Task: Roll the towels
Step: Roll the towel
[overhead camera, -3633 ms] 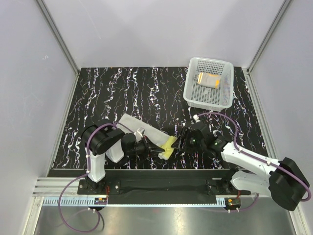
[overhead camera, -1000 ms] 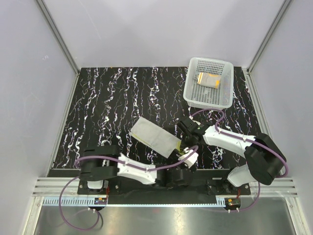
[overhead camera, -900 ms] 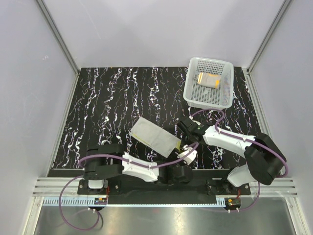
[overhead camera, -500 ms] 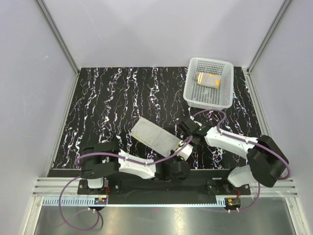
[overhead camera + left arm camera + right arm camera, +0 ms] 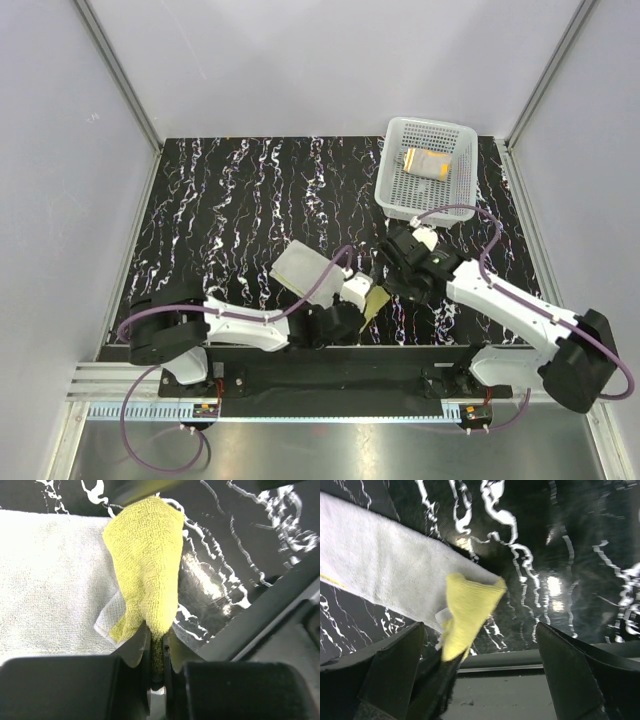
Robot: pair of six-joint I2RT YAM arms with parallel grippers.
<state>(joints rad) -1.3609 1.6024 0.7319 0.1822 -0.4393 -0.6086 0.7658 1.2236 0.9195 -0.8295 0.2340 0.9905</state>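
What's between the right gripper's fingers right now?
Nothing; the yellow towel has its corner pinched up by the left gripper, as the right wrist view shows.

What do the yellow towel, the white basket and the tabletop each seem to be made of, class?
Yellow towel: soft terry cloth, looped nap, matte. Basket: likely rigid plastic, white, perforated walls. Tabletop: glossy black marble-look sheet, reflecting light; real stone or print unclear.

My table is black with white streaks. A white basket sits on it at the far right, and the yellow towel lies grey-white side up near the front.
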